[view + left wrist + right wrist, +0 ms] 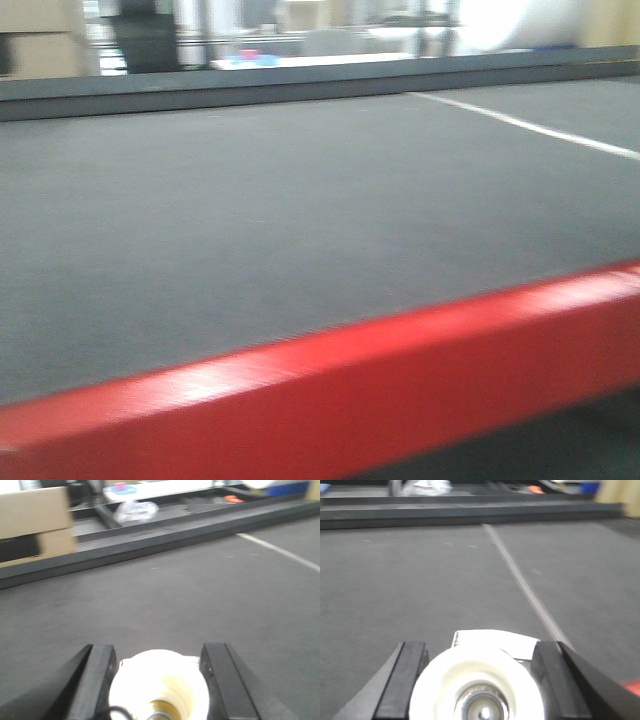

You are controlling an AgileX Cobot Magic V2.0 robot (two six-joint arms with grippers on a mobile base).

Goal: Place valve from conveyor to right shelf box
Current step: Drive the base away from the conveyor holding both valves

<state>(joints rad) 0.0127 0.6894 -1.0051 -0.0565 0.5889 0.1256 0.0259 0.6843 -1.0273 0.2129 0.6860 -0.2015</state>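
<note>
Left gripper [157,652] gripping white valve [160,680], right gripper [480,644] gripping 2nd valve [477,672], both above conveyor [300,200], cardboard box [32,515] beyond it, contents unseen.

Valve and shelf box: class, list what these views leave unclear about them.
Front view: blurred; no valve visible on the conveyor.
Left wrist view: white round object between the jaws of the left gripper, cut by the bottom edge; valve or not, unclear.
Right wrist view: likewise, white disc, right gripper.
Shelf box: contents in no view.

The dark grey woven conveyor [300,200] is lying flat, a white stripe [520,125] crossing it. A white round valve [477,685] is sitting pinched in the right hand [479,647], and a second valve [157,685] in the left hand [157,647].
</note>
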